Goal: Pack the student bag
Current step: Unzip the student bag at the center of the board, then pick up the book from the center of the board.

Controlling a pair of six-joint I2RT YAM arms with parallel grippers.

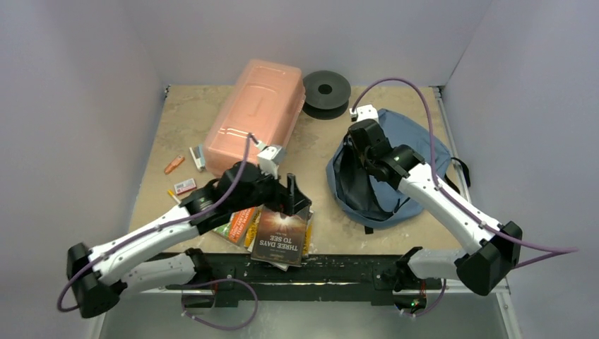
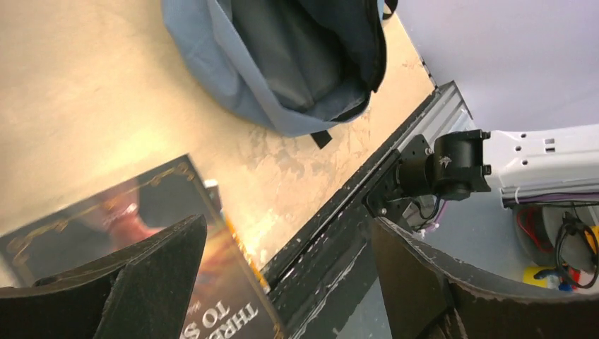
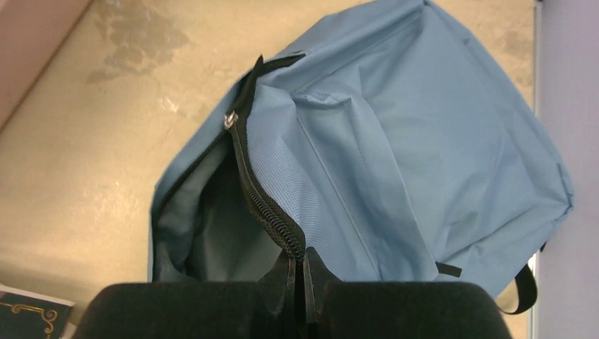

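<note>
We saw a soft, limp backpack (image 3: 424, 141) — right fingers (image 3: 198, 311) clamped on its zipper edge (image 3: 272, 219), likely the firmest hold; left fingers (image 2: 148, 275) apart above a book (image 2: 106, 212).

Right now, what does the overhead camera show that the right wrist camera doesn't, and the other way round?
Only the overhead view shows the black round spool at the far edge of the tan tabletop, the small orange object, and the left hand open over the dark paperback book. Only the right wrist view shows the right hand pinched shut on the black zipper edge of the soft blue-grey fabric backpack, and the small metal zipper pull. Both show that backpack, unzipped, on the tabletop, plus a corner of that book.
</note>
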